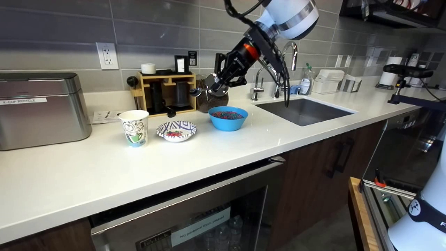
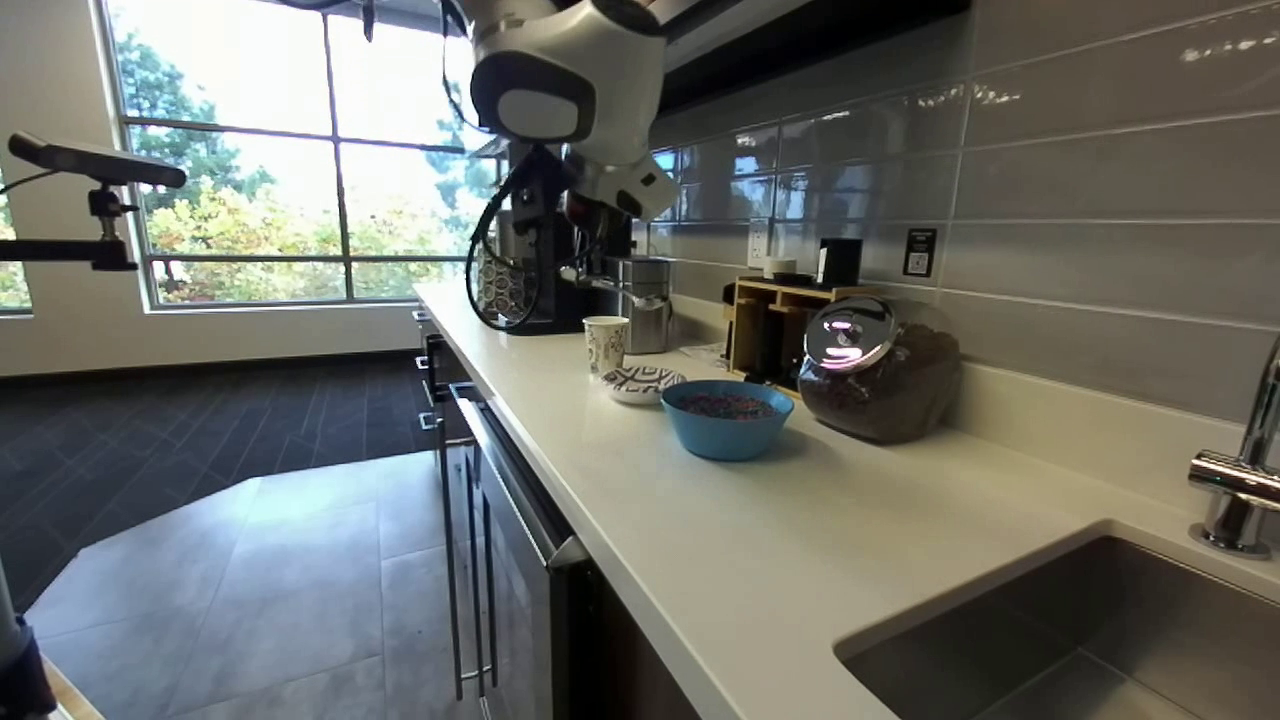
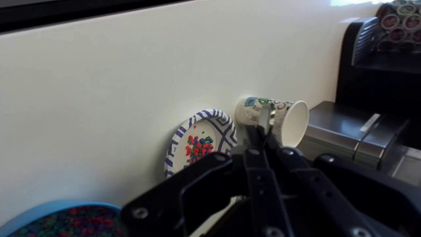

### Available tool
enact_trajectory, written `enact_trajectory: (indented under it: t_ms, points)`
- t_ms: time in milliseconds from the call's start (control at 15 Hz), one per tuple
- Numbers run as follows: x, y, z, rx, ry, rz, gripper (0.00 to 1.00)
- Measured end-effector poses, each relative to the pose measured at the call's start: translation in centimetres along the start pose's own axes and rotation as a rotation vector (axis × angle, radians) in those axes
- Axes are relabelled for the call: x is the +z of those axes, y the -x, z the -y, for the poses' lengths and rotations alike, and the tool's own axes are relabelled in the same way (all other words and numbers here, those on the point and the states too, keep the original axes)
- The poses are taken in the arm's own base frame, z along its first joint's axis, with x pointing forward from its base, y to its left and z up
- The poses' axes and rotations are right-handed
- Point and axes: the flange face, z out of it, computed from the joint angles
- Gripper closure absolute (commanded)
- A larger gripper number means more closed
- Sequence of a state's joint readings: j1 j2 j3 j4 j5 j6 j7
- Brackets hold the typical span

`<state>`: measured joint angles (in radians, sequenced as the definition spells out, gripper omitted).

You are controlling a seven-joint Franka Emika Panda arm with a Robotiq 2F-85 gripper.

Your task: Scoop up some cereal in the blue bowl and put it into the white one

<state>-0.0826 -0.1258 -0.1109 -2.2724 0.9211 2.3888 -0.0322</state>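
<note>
The transfer looks done at least in part: a small, loose cluster of red, green and blue cereal (image 3: 199, 146) lies on the bottom of the white patterned bowl (image 1: 177, 138). That bowl stands on the counter (image 1: 115, 177) between the blue bowl (image 1: 228, 123) and an upright paper cup (image 1: 134, 129). The blue bowl holds a far bigger supply, so there is plenty for another scoop.

The gripper (image 3: 262, 136) is pressed together, pinching what looks like a metal spoon (image 1: 195, 92) in the air, clear of the 2 bowls. Whether the spoon carries any cereal cannot be told.

As the task asks only for "some" cereal, the goal is probably met; what is left is likely either 1 more scoop or setting the spoon down.
</note>
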Motion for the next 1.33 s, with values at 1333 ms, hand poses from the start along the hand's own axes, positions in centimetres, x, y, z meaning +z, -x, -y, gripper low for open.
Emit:
enact_trajectory:
  t_ms: [1333]
  points:
    - [-9.9,-2.7,-12.6,0.406,-0.296,0.206,0.99]
